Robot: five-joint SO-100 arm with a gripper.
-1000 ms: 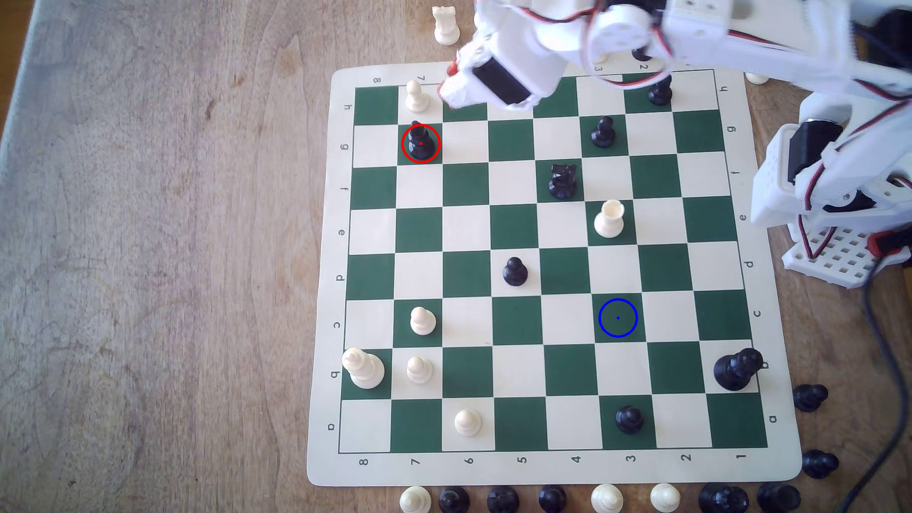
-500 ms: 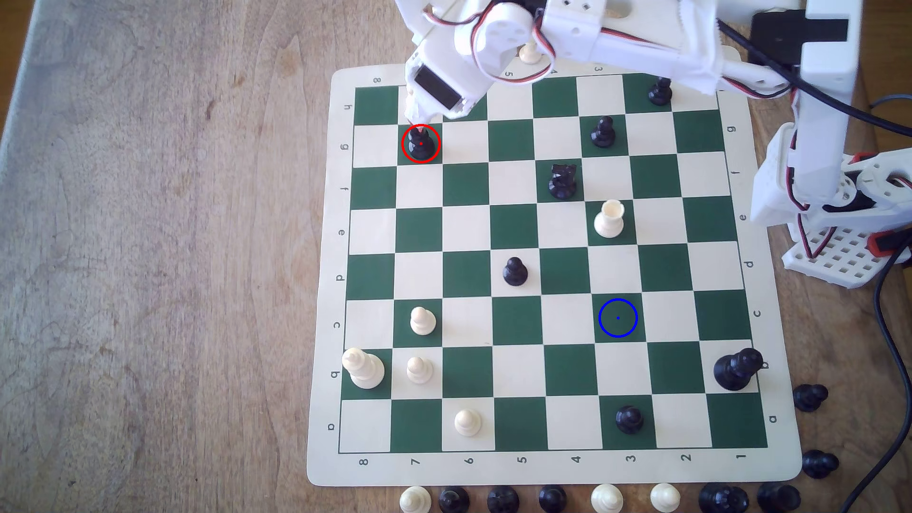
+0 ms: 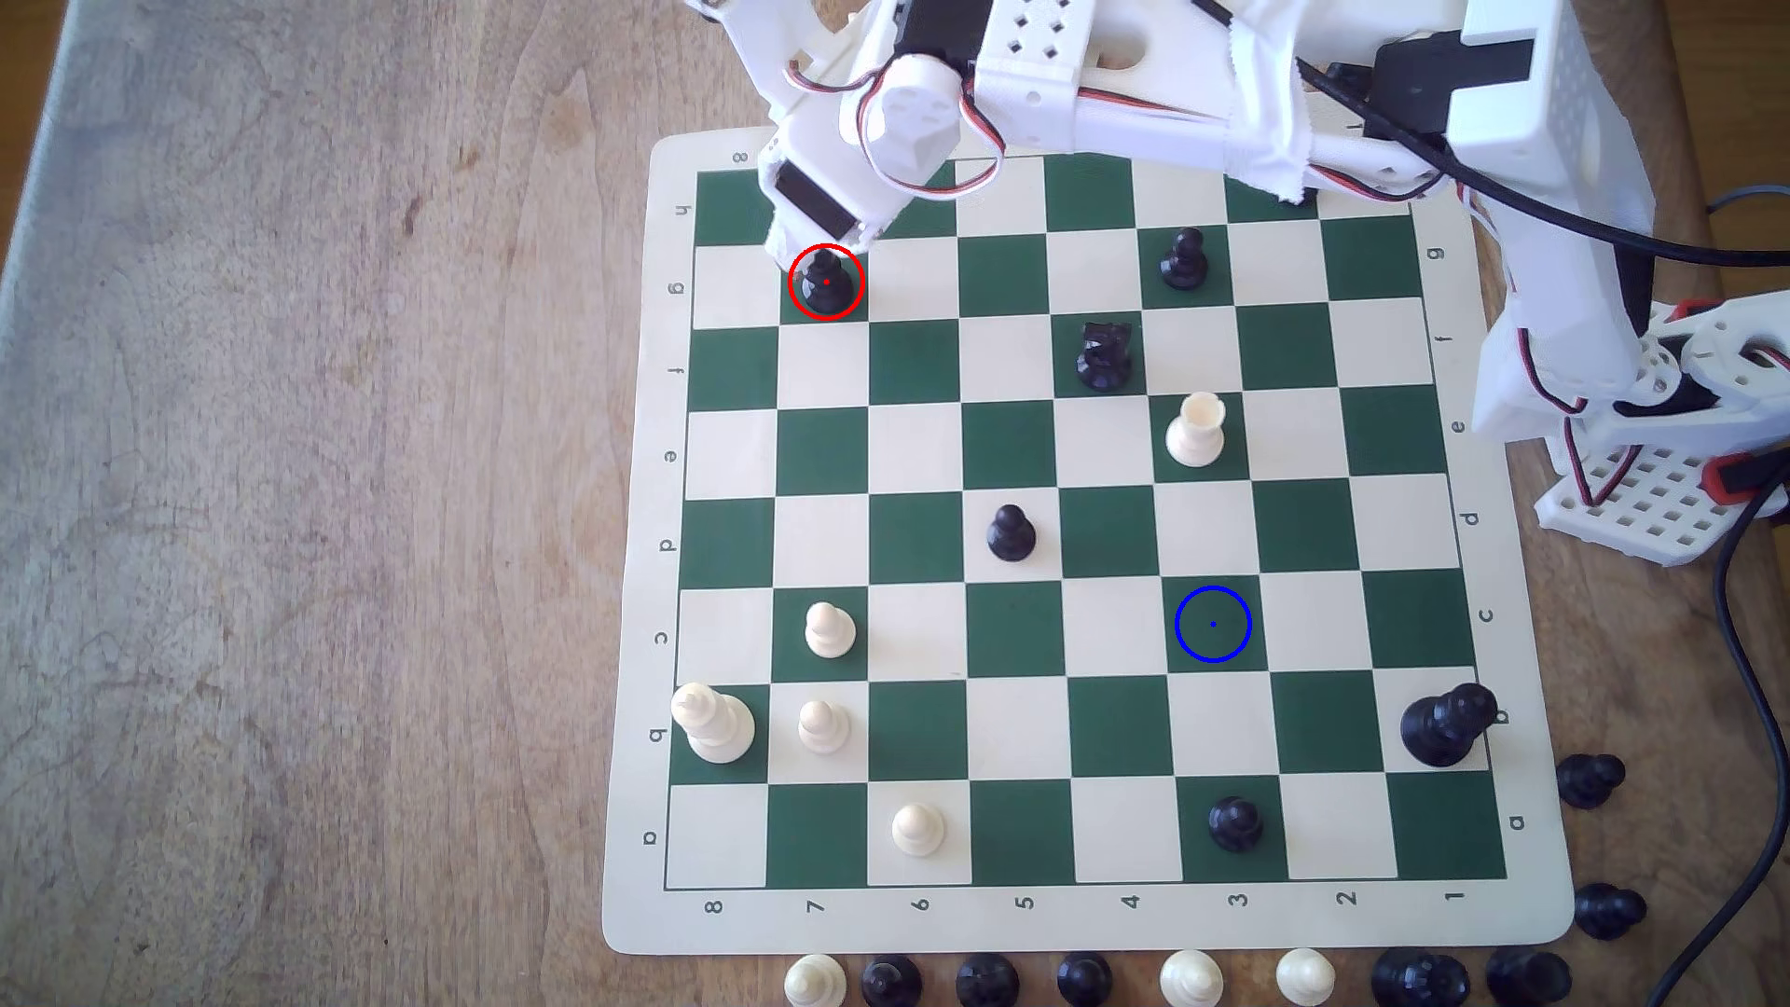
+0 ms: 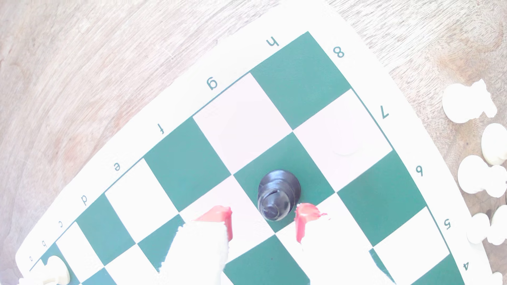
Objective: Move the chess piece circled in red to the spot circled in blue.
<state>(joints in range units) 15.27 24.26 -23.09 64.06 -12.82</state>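
Approach step, grasp not yet made. White printed claw with red-tipped fingers (image 4: 264, 219) hung spread wide, empty, tips flanking head of glossy black bishop-like piece with wide round base (image 4: 277, 191). Piece stood upright on red-ringed green square, upper left of exterior view (image 3: 826, 283). Next move, by my read: lower, centre, pinch below rounded head; smooth plastic may slip. Blue-ringed dark green square (image 3: 1213, 625) sat bare, lower right, well apart. Flat vinyl-looking green-and-cream board (image 3: 634, 542) lay on grained wooden counter (image 3: 291, 484).
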